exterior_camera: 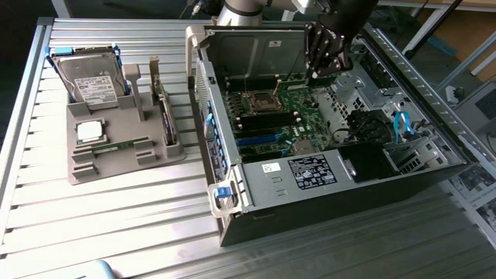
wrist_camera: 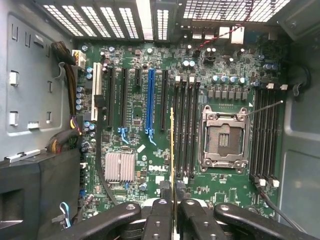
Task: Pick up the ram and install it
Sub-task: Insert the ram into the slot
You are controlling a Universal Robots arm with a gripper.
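The black two-fingered gripper (wrist_camera: 172, 206) stands nearly closed, with its fingers (wrist_camera: 159, 216) pinching the ram (wrist_camera: 172, 150), a long, thin green circuit-board stick seen edge-on with a yellowish edge. It hangs inside the open grey metal computer case (exterior_camera: 248, 52), over the green motherboard (wrist_camera: 135, 100). The stick's long axis runs parallel to the bank of black memory slots (wrist_camera: 187, 125) between the silver CPU socket (wrist_camera: 223, 137) and the blue expansion slot (wrist_camera: 150, 100) (whether it touches a slot I cannot tell). In the exterior view, a grey plastic holder (exterior_camera: 155, 154) sits on the slatted table beside the case. It carries a silver hard drive with a white label (exterior_camera: 92, 78), a square silver CPU chip (exterior_camera: 90, 131) and a second green stick (exterior_camera: 120, 145) lying flat in a groove.
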